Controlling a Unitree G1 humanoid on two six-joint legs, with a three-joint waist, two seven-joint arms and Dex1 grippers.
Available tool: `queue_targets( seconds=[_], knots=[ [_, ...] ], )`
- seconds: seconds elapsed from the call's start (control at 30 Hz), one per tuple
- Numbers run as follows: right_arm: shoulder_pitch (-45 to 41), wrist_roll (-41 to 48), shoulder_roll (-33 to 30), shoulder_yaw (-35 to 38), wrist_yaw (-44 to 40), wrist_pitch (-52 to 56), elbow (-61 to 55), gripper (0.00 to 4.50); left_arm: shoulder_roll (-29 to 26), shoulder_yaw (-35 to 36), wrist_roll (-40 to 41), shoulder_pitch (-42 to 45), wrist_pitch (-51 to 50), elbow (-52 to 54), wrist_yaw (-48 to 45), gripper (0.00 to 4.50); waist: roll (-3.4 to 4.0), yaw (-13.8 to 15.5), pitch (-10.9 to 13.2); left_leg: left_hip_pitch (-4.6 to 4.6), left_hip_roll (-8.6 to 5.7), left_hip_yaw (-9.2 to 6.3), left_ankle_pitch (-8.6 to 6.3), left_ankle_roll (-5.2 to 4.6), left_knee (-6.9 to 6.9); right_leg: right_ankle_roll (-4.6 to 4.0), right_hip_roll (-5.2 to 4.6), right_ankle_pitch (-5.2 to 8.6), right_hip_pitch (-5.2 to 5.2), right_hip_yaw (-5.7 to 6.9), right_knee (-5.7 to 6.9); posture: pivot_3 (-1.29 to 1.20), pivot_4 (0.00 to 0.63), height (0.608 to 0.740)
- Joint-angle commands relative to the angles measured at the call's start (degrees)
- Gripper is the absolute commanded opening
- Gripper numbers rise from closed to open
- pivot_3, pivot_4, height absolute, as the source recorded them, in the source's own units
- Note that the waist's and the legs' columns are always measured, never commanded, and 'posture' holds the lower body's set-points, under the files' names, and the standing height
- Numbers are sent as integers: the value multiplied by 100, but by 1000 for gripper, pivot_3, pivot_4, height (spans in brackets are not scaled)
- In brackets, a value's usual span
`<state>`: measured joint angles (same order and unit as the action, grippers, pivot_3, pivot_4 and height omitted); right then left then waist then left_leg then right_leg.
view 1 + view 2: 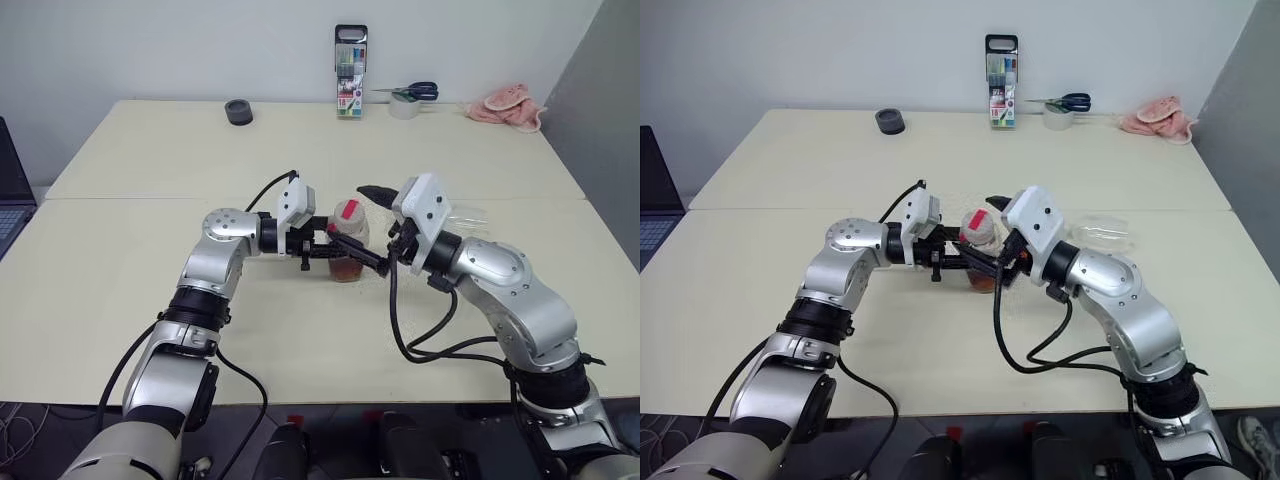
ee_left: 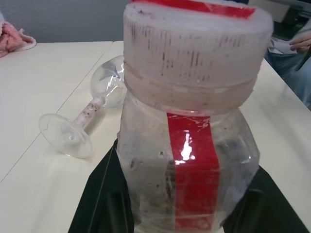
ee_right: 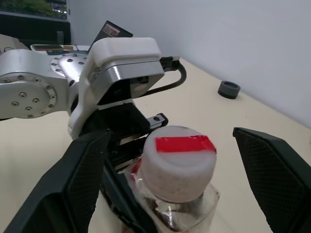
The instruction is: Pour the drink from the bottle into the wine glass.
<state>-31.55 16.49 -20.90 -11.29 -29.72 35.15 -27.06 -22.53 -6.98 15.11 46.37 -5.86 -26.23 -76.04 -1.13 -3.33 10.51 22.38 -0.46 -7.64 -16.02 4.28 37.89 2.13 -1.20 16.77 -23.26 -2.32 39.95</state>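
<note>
Table (image 1: 150, 260): I see wine glass (image 2: 92, 114) lying toppled.
Left gripper (image 1: 335, 252): clamped on capped bottle (image 1: 348, 243).
Right gripper (image 3: 170, 179): spread wide around cap (image 3: 178, 162).

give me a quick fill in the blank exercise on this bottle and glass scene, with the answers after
1. The left gripper is shut on the ____.
2. The wine glass is lying on its ____ on the table.
3. The right gripper has its fingers open on either side of the bottle's ____.
4. The tape strip running down the bottle is ____ in colour.

Missing words: bottle; side; cap; red
</note>
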Motion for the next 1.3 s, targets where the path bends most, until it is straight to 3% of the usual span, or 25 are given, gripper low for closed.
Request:
queue_targets(
  seconds=[0.03, 0.33, 0.53, 0.8, 1.0, 1.3],
  knots=[
    [-174, -160, 67, 100, 149, -198, 44, 4313, -13, 46, 92, 32, 93, 278, -43, 1690, 0, 0, 0, 0, 0, 0, 1, 1, 0, 0, 0, 0, 0, 0, 0, 0, 150, 740],
    [-9, -191, -117, 302, 147, -95, -21, 4313, -20, 28, 92, 1, 50, 353, -44, 1690, 0, 0, 0, 0, 0, 0, 0, 0, 0, 0, -1, 0, 0, 0, 0, 0, 150, 740],
    [171, 371, -191, 690, 94, 361, -413, 4313, -43, 27, 90, 22, 60, 312, -47, 1690, 0, 3, 0, 1, -1, 1, -1, -1, 0, 0, -1, 0, 0, -1, 0, 0, 150, 740],
    [264, 608, -457, 684, -73, 569, -678, 4313, -40, 93, 167, 79, -38, 243, -51, 1690, 0, 3, 0, 1, -1, 0, -1, -2, 0, 0, 0, 0, 0, 0, 0, 0, 150, 740],
    [265, 1288, -646, 829, -410, 858, -1108, 4313, -95, 149, 250, 123, -222, 219, -171, 1690, 0, 4, 0, 1, 0, 0, -1, -3, 0, 0, 0, 0, 0, 0, 0, 0, 150, 740],
    [-371, 300, -135, -67, 191, 365, -382, 4313, -108, 137, 233, 140, -230, 199, -292, 1690, 0, -2, 0, 0, 0, 0, -1, -2, 1, 0, 2, 0, 0, 0, 0, 0, 150, 740]
  ],
)
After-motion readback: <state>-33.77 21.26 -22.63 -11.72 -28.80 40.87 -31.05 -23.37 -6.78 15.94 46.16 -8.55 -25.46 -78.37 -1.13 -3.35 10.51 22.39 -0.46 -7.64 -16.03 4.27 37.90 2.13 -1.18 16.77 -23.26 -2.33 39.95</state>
